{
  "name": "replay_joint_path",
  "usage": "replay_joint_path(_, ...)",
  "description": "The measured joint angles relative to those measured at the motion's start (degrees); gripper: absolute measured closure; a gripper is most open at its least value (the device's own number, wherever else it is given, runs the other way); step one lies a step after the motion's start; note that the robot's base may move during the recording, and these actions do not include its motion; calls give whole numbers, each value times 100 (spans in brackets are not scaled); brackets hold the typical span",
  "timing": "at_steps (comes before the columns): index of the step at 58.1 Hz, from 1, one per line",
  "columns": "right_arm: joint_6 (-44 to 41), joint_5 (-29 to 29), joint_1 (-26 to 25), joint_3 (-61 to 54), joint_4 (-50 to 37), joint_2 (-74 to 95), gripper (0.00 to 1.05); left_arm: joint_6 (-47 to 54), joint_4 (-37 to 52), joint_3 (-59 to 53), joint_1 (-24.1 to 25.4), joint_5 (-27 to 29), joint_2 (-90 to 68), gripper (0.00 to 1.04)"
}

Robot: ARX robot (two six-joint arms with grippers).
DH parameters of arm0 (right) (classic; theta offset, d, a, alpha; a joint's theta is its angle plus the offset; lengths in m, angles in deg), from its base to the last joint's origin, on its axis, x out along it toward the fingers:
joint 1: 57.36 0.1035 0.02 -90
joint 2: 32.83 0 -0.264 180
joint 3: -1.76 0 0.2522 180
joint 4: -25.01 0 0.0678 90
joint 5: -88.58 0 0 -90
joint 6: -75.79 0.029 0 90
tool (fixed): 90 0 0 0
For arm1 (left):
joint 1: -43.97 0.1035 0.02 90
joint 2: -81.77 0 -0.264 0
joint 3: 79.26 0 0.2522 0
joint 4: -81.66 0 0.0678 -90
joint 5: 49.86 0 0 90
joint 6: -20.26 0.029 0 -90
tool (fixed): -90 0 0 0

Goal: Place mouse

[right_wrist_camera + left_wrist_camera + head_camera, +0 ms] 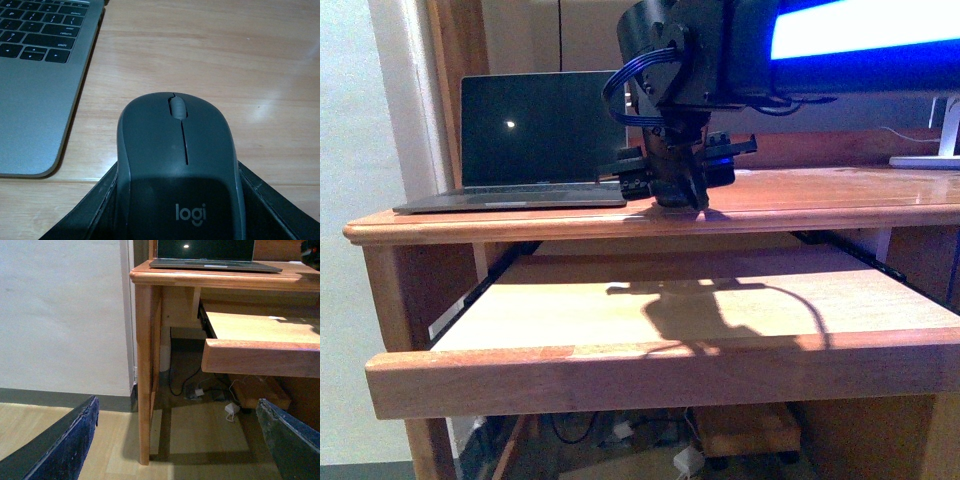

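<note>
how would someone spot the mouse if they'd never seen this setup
Find the wooden desk top with the open laptop at its left. Just right of the laptop, held by the right gripper, is the mouse: small, dark grey, domed, with a scroll wheel and logi logo.

Office: laptop (520, 140), wooden desk (620, 225)
</note>
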Motion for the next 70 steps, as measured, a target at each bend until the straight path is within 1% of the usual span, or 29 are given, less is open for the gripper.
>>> replay_joint_path(7, -42, -118, 63, 540, 175, 378, 48, -2, 0, 0, 0, 0, 0, 8)
replay_joint_path(8, -39, -114, 79, 616, 175, 422, 43, 0, 0, 0, 0, 0, 0, 8)
replay_joint_path(9, -39, -114, 79, 616, 175, 422, 43, -2, 0, 0, 0, 0, 0, 8)
replay_joint_path(10, -39, -142, 87, 684, 164, 466, 40, 0, 0, 0, 0, 0, 0, 8)
replay_joint_path(12, -39, -166, 101, 743, 140, 501, 33, 0, 0, 0, 0, 0, 0, 8)
replay_joint_path(13, -39, -190, 116, 807, 96, 546, 27, -2, 0, 0, 0, 0, 0, 8)
replay_joint_path(14, -37, -190, 120, 826, 76, 560, 24, 0, 0, 0, 0, 0, 0, 8)
replay_joint_path(16, -37, -208, 131, 846, 20, 570, 19, 0, 0, 0, 0, 0, 0, 8)
replay_joint_path(17, -37, -208, 131, 846, 20, 570, 19, -2, 0, 0, 0, 0, 0, 8)
replay_joint_path(19, -35, -212, 138, 857, -57, 570, 12, 0, 0, 0, 0, 0, 0, 8)
replay_joint_path(20, -35, -212, 138, 857, -57, 570, 12, 0, 0, 0, 0, 0, 0, 8)
replay_joint_path(22, -31, -229, 138, 872, -129, 570, 5, -2, 0, 0, 0, 0, 0, 8)
replay_joint_path(23, -31, -229, 138, 872, -129, 570, 5, 0, 0, 0, 0, 0, 0, 8)
replay_joint_path(24, 11, -245, 138, 890, -175, 570, 1, -2, 0, 0, 0, 0, 0, 8)
replay_joint_path(26, 33, -256, 122, 798, -348, 522, 3, 0, 0, 0, 0, 0, 0, 8)
replay_joint_path(27, 57, -238, 111, 603, -575, 424, 6, -2, 0, 0, 0, 0, 0, 8)
replay_joint_path(28, 63, -223, 103, 494, -693, 365, 8, 0, 0, 0, 0, 0, 0, 8)
replay_joint_path(32, 181, -111, 26, -387, -1447, -109, 7, 0, 0, 0, 0, 0, 0, 8)
replay_joint_path(34, 269, 26, -52, -1060, -1917, -518, 7, 0, 0, 0, 0, 2, 0, 8)
replay_joint_path(39, 374, 323, -229, -2240, -2669, -1327, 7, 0, 0, 0, 0, 0, 0, 8)
replay_joint_path(44, 439, 833, -525, -3799, -3560, -2500, 7, 0, 0, 0, 0, 0, 0, 8)
replay_joint_path(47, 439, 1091, -662, -4489, -3926, -3014, 7, -2, 0, 0, 0, 0, 0, 8)
replay_joint_path(51, 433, 1676, -933, -5897, -4638, -3987, 7, -2, 0, 0, 0, 0, 0, 8)
replay_joint_path(54, 431, 2326, -1176, -7230, -5204, -4769, 7, -2, 0, 0, 0, 0, 0, 8)
replay_joint_path(58, 415, 3027, -1443, -8467, -5633, -5388, 7, -2, 0, 0, 0, 0, 0, 8)
replay_joint_path(61, 413, 3377, -1585, -9029, -5801, -5654, 7, 0, 0, 0, 0, 0, 0, 8)
replay_joint_path(63, 413, 3729, -1746, -9554, -5963, -5910, 7, 0, 0, 0, 0, 0, 0, 8)
replay_joint_path(70, 293, 4647, -2210, -10765, -6190, -6625, 7, -2, 0, 0, 0, 0, 0, 8)
